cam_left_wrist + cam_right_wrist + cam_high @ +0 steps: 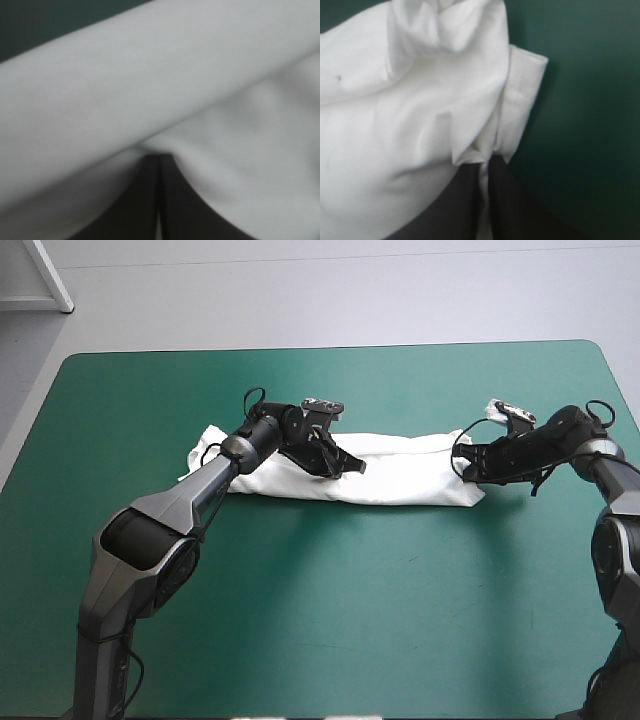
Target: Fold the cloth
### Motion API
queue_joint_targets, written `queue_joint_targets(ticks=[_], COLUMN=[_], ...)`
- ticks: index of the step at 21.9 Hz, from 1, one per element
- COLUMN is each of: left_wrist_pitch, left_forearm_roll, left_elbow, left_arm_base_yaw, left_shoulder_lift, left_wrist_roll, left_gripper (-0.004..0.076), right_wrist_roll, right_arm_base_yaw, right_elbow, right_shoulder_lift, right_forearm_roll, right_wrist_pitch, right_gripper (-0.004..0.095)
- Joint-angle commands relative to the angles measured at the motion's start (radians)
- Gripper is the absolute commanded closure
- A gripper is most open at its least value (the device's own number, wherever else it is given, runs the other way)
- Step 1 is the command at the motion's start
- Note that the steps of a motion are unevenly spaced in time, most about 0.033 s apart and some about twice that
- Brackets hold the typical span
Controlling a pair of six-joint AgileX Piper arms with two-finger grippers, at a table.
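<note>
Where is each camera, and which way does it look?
High view: above and behind the robot, looking forward and down at the table and folded T-shirt; both arms, left gripper and right gripper show.
Left wrist view: above the left wrist, looking along the gripper into white cloth; its shut black fingers show.
Right wrist view: above the right wrist, looking at the T-shirt's end and bare table; its fingers show.
Shared: both wrist views show fingers pinching the T-shirt.

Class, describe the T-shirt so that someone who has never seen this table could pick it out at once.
Start at the table with the teal-green cover. Just beyond its centre lies the T-shirt, a long folded band, the left tool pinching its middle, the right tool its right end. It is the only white thing there.
</note>
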Motion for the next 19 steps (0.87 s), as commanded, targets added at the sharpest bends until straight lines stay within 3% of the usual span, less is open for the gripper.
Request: queue_joint_targets(ticks=[1, 8, 12, 16, 19], left_wrist_pitch=[0.034, 0.039, 0.051, 0.051, 0.051], left_forearm_roll=[-0.017, -0.023, -0.035, -0.061, -0.061], left_elbow=[0.002, 0.002, 0.002, 0.002, 0.002], left_arm_base_yaw=[-0.015, -0.015, -0.015, -0.015, -0.015], left_shoulder_lift=[-0.011, -0.011, -0.011, -0.011, -0.013], left_wrist_roll=[-0.008, -0.008, -0.008, -0.008, -0.002], left_gripper=[0.0734, 0.0734, 0.0734, 0.0734, 0.0734], right_wrist_roll=[-0.040, -0.056, 0.016, 0.057, 0.086], right_arm_base_yaw=[-0.002, -0.002, -0.002, 0.012, 0.050], right_elbow=[-0.018, -0.032, -0.144, -0.337, -0.404], right_shoulder_lift=[-0.052, -0.208, -0.305, -0.322, -0.322], right_forearm_roll=[0.045, 0.110, 0.136, 0.256, 0.246], right_wrist_pitch=[0.015, -0.006, 0.073, 0.194, 0.204], right_gripper=[0.0918, 0.0918, 0.0918, 0.0918, 0.0918])
